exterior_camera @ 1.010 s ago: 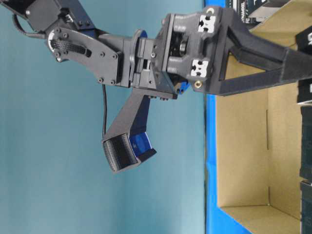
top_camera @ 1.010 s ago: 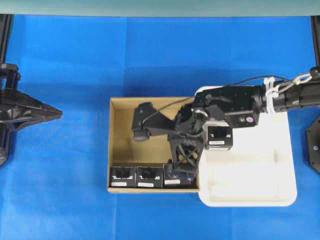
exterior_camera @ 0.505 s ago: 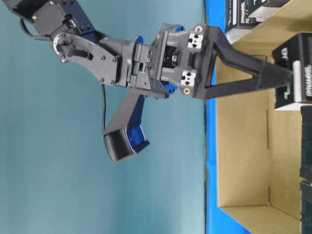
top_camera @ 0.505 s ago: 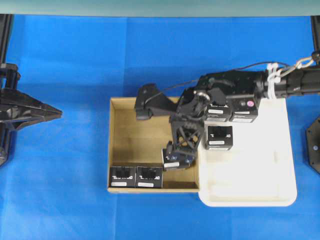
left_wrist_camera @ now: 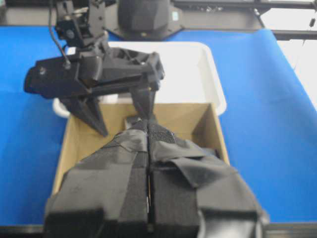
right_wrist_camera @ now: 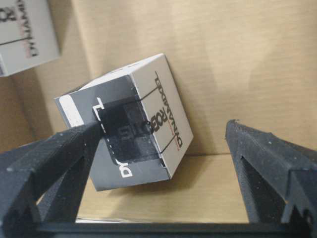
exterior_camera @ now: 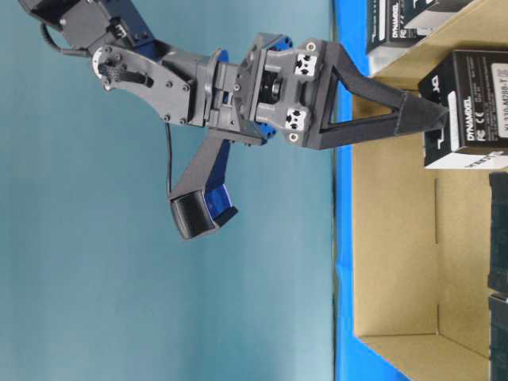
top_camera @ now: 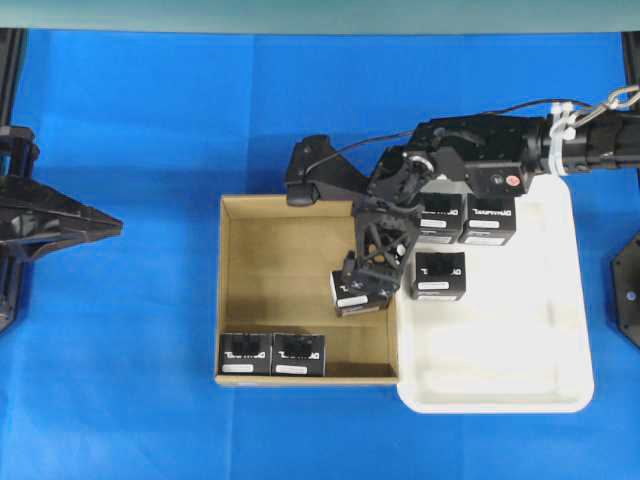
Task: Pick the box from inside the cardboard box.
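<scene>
A black box (top_camera: 360,292) with white lettering sits askew on the floor of the cardboard box (top_camera: 250,290), near its right wall. My right gripper (top_camera: 330,238) is open, jaws spread wide. In the right wrist view the box (right_wrist_camera: 133,124) rests against the left finger (right_wrist_camera: 54,163), and a clear gap separates it from the right finger (right_wrist_camera: 267,163). The table-level view shows one fingertip (exterior_camera: 429,119) touching the box (exterior_camera: 468,111) on the cardboard floor. My left gripper (top_camera: 118,228) sits far left over the blue cloth, shut and holding nothing.
Two more black boxes (top_camera: 245,353) (top_camera: 298,353) stand along the cardboard box's front wall. A white tray (top_camera: 520,330) adjoins it on the right and holds three black boxes (top_camera: 438,275) near its back left corner.
The box has left the front row and travelled toward the back of the cardboard box with the right gripper, sliding along the floor and turning. The left arm has not moved.
</scene>
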Available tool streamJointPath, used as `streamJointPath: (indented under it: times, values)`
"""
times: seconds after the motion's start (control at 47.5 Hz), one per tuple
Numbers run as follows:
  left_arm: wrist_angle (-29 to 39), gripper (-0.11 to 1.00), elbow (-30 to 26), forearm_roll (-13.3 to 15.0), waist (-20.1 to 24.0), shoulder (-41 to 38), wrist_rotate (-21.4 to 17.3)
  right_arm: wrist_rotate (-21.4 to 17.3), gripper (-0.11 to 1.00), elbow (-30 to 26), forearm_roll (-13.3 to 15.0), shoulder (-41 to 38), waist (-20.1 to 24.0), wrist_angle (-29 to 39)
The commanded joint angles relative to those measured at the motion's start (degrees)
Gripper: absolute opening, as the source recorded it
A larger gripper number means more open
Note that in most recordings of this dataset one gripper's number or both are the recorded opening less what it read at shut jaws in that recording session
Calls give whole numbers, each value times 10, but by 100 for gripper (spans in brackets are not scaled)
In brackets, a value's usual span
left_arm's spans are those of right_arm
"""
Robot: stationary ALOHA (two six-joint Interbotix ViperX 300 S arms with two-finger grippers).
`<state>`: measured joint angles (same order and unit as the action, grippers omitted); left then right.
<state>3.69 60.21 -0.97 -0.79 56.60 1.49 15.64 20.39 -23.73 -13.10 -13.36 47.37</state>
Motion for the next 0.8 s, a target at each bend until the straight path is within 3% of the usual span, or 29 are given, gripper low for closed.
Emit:
streamJointPath:
  times: [0.0, 0.778]
  values:
    - [-3, -7, -17, -1, 2, -2, 2, -2, 100, 3, 9, -3, -11, -4]
    - [-3, -7, -20, 0, 1, -2, 2, -26, 100, 4, 9, 18, -18, -20]
